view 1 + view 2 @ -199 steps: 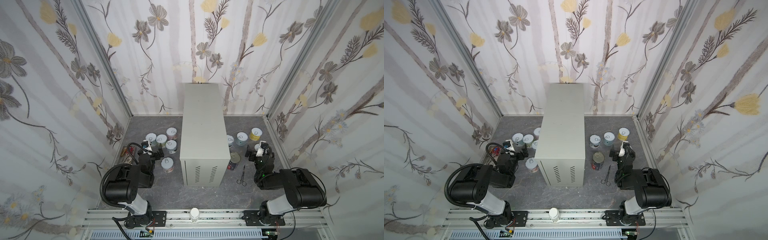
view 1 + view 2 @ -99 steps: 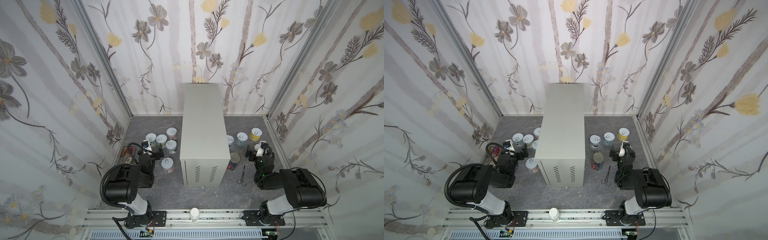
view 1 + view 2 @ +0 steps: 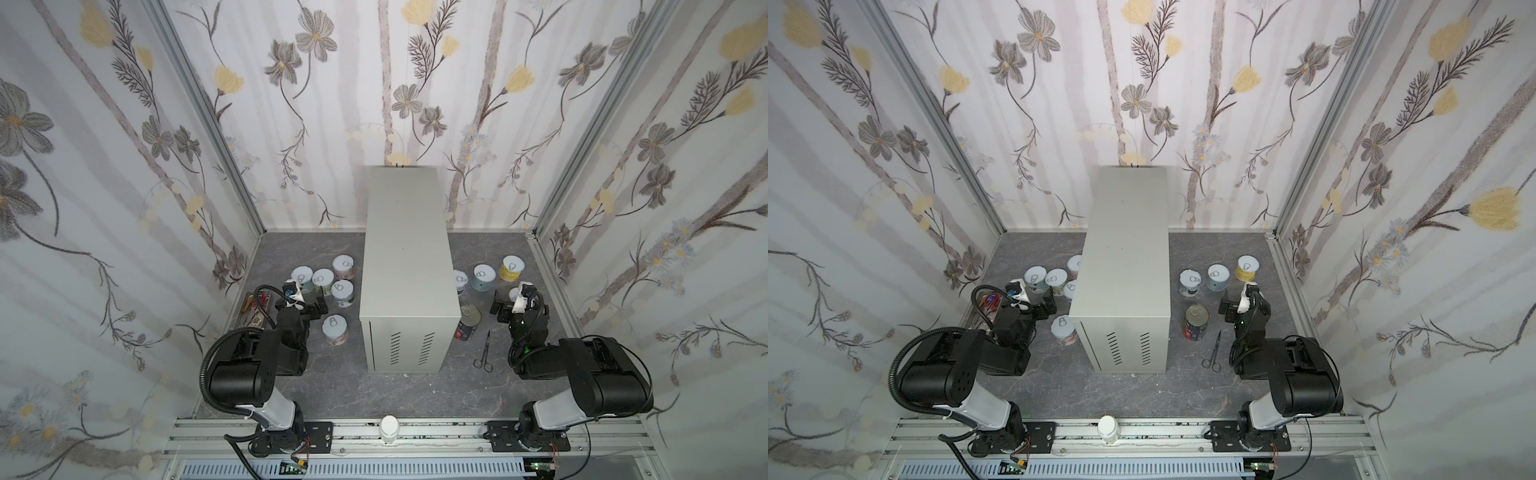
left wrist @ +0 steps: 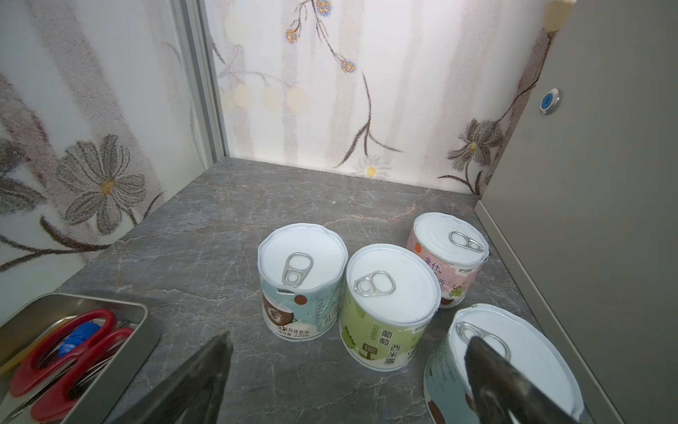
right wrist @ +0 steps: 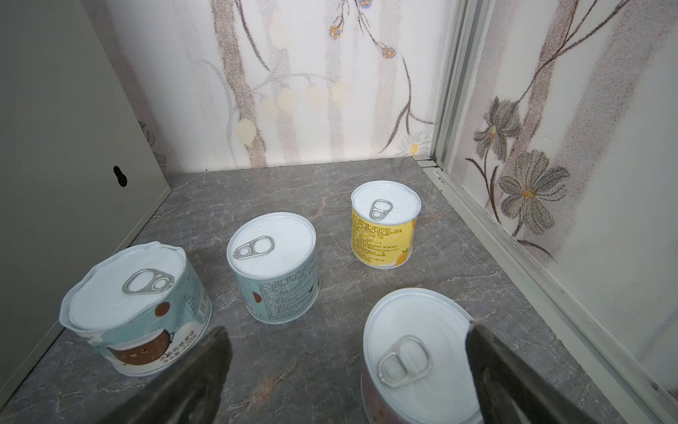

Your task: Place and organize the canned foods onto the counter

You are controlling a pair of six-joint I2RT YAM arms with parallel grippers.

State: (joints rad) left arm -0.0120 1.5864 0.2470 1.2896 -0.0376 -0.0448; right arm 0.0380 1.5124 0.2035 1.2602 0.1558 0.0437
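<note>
The counter [image 3: 405,266] [image 3: 1125,249] stands mid-floor with a bare top. Canned foods stand on the floor either side of it. My left gripper [image 3: 307,301] [image 4: 345,383] is open and low. Ahead of it stand a teal can [image 4: 302,279], a green one [image 4: 392,293] and a pink one [image 4: 447,246]. One finger [image 4: 495,378] overlaps another teal can [image 4: 521,352]. My right gripper [image 3: 509,305] [image 5: 348,367] is open, with a white-lidded can [image 5: 418,345] just ahead. Beyond it are two teal cans [image 5: 128,293] [image 5: 271,253] and a yellow one [image 5: 385,216]. A taller dark can [image 3: 469,322] stands by the counter's front corner.
A metal tray [image 4: 145,330] [image 3: 246,305] holding red-handled scissors sits by the left wall. Small steel scissors [image 3: 484,349] lie on the floor right of the counter. Flowered walls close in three sides. A white bottle [image 3: 389,428] stands on the front rail.
</note>
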